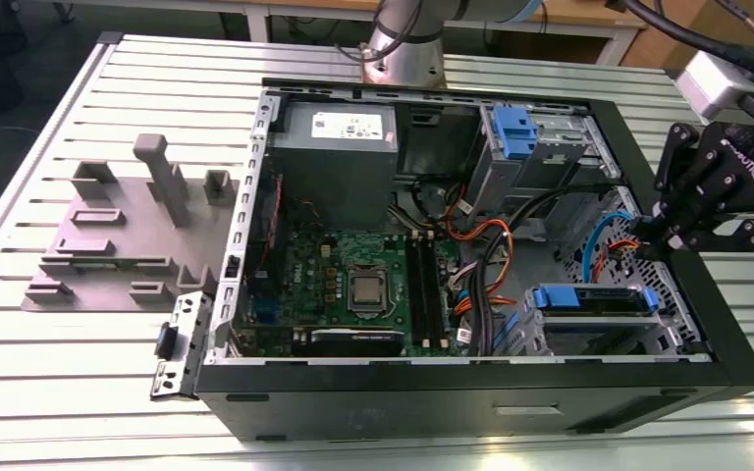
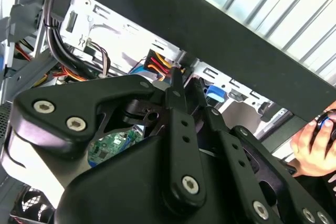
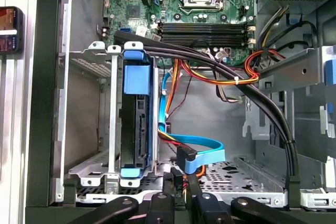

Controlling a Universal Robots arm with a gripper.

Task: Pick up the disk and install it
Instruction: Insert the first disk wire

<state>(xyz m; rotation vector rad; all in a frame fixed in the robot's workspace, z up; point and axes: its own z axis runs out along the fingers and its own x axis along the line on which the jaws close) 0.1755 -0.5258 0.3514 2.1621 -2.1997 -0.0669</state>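
My gripper (image 1: 659,234) hangs at the edge of the open computer case (image 1: 482,404), on the exterior view's right, just inside the rim. Its fingers (image 3: 192,196) are drawn close together, with only a sliver of gap between them in the first wrist view, and I can make out a cable plug held there. In the second wrist view the gripper (image 2: 176,85) narrows to two thin tips in front of the case's inner wall.

The disk (image 1: 596,300) is not in my grasp. It sits in the metal cage (image 3: 94,167) in the lower corner of the case, well apart from the gripper. In the first wrist view the disk (image 3: 139,129) stands on edge in that cage, with its blue bracket capping both ends. A blue flat cable (image 3: 202,145) lies just beside it, its plug held in my fingertips.

Farther in lie the motherboard (image 1: 350,275) and the power supply box (image 1: 338,147), and a blue caddy (image 1: 514,132) sits in the upper bay.

The case rests on a slatted table (image 1: 63,392) with a grey block (image 1: 115,245) beside it, toward the exterior view's left. A person's hand (image 2: 315,145) shows beyond the case wall in the second wrist view.
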